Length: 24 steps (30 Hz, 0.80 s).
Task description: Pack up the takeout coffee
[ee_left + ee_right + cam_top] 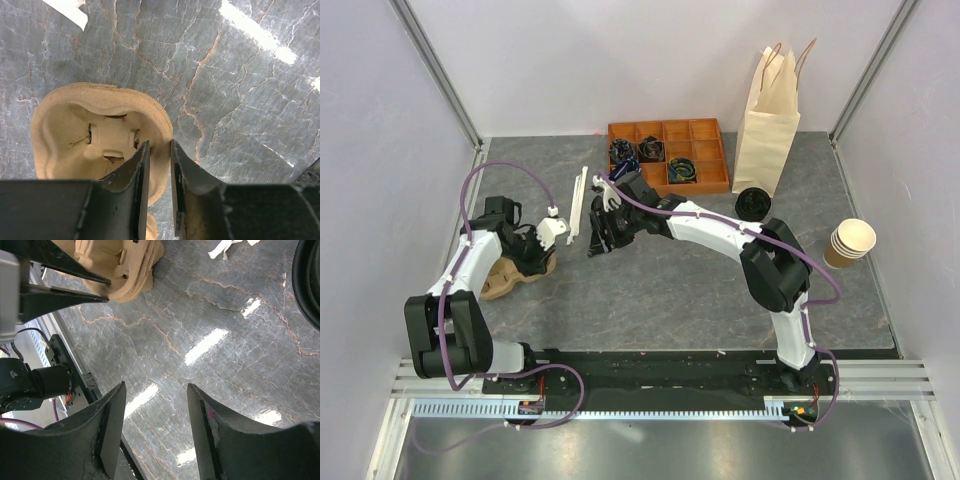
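Takeout coffee [755,203] stands well apart from left gripper [160,150] clamping cup carrier [65,130]

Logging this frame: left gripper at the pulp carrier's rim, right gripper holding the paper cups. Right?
No. The right gripper holds nothing; the right wrist view shows it open over the table. The paper cups lie apart at the right. The left gripper is at the rim of the pulp carrier.
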Tool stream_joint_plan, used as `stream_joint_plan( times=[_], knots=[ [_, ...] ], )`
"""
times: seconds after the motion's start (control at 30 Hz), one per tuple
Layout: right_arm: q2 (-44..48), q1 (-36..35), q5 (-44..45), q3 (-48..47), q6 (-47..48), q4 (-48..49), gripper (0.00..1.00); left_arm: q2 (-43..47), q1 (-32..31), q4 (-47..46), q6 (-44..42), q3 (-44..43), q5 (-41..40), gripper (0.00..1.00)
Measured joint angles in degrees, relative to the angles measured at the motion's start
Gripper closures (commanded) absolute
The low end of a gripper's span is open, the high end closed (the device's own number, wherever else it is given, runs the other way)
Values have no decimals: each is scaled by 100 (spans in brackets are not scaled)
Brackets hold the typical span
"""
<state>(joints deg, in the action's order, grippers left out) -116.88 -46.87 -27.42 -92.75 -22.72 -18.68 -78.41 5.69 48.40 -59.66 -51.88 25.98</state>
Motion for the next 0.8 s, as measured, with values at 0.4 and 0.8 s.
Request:
stream_joint_plan(
  times=[0.4,0.8],
  knots=[
    [-249,0,-138,-326,-153,66,40,245,0,269,2,-210,109,98],
    [-763,-28,-437,-520,-1309,1106,48,461,0,249,4,-212,109,98]
  ],
)
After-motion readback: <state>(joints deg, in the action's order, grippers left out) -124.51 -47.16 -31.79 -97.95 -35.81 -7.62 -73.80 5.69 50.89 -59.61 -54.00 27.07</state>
